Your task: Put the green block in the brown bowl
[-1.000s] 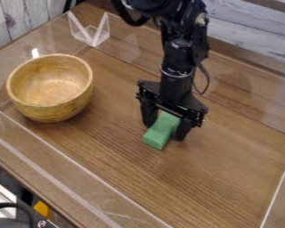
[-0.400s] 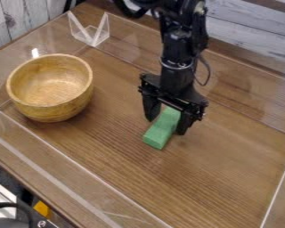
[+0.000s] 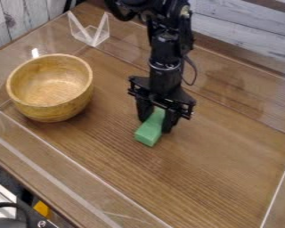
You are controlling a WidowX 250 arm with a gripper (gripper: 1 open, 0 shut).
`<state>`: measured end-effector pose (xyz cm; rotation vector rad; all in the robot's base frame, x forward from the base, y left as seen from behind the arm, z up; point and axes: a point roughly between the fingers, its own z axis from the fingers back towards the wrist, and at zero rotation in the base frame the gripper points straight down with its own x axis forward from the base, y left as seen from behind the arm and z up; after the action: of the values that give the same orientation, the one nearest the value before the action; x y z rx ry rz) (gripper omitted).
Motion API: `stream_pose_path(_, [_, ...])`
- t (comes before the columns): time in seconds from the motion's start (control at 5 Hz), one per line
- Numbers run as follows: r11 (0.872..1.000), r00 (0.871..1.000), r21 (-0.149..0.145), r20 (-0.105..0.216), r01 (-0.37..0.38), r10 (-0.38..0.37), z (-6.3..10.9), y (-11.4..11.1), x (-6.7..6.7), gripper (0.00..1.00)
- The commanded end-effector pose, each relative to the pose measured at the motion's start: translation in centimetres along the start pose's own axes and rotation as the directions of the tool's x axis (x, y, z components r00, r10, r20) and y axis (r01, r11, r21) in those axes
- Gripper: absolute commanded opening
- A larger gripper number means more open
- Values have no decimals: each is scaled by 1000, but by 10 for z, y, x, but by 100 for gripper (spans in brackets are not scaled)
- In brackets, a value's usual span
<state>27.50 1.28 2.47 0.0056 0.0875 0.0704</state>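
Note:
The green block [image 3: 149, 134] lies on the wooden table, right of the middle, with its far end between my fingers. My gripper [image 3: 157, 115] points straight down over that end, and its black fingers are shut against the block's sides. The near end of the block sticks out toward the camera and rests on the wood. The brown bowl [image 3: 26, 69] stands to the left, a bowl's width from the block, and it is empty.
A clear plastic stand [image 3: 90, 31] sits at the back left. Low transparent walls [image 3: 61, 151] run along the table's edges. Bare wood lies between block and bowl.
The gripper has shifted a little to the left and its fingers have closed on the block's far end. The block has shifted slightly left with it.

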Motion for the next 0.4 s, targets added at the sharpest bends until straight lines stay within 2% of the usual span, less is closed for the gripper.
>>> stream_pose_path(0.0, [998, 997, -14, 61, -56, 57, 32, 9, 3, 0])
stream_pose_path(0.2, [992, 987, -35, 101, -123, 126, 60, 19, 6, 0])
